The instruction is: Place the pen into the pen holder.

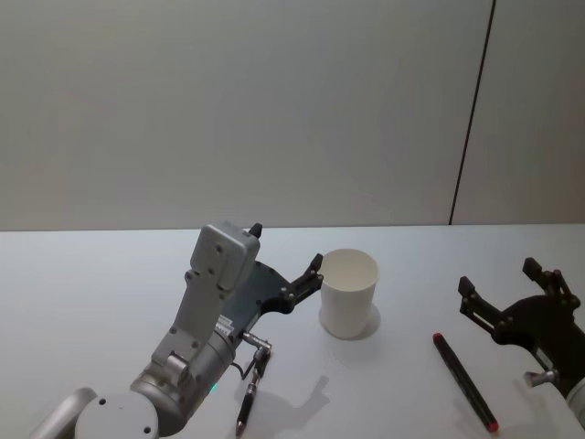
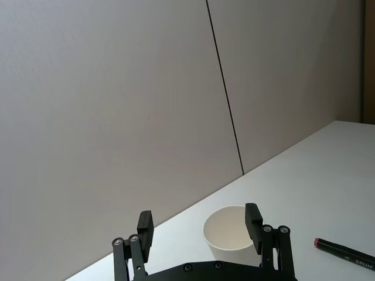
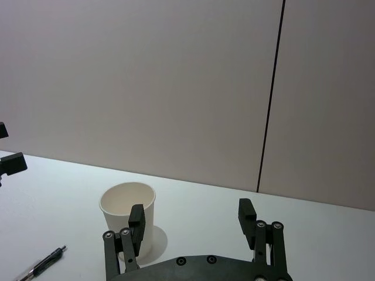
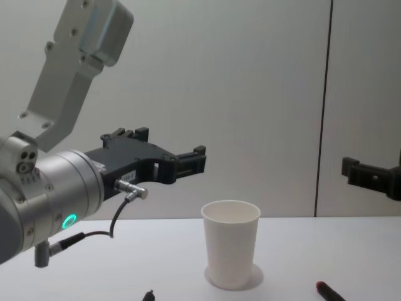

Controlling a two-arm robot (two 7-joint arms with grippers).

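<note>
Head view, nearest first: two pens lie on the white table [image 1: 91, 302], a slim black click pen [image 1: 245, 409] at 7 o'clock and a thick black marker pen with red ends [image 1: 464, 381] at 4 o'clock from the one plain white paper cup [image 1: 348, 293], the pen holder, which stands upright beyond them, touching neither. Two grippers flank it, fingers spread and empty: the left gripper [image 1: 286, 249] close at 9 o'clock, the right gripper [image 1: 498, 276] well apart at 3 o'clock.

marker pen [image 4: 327, 291]: chest view's bottom edge chops it, you get just the red tip
marker print [image 2: 364, 263]: too tiny to read
click pen [image 3: 45, 264]: runs off right wrist view's edge
</note>
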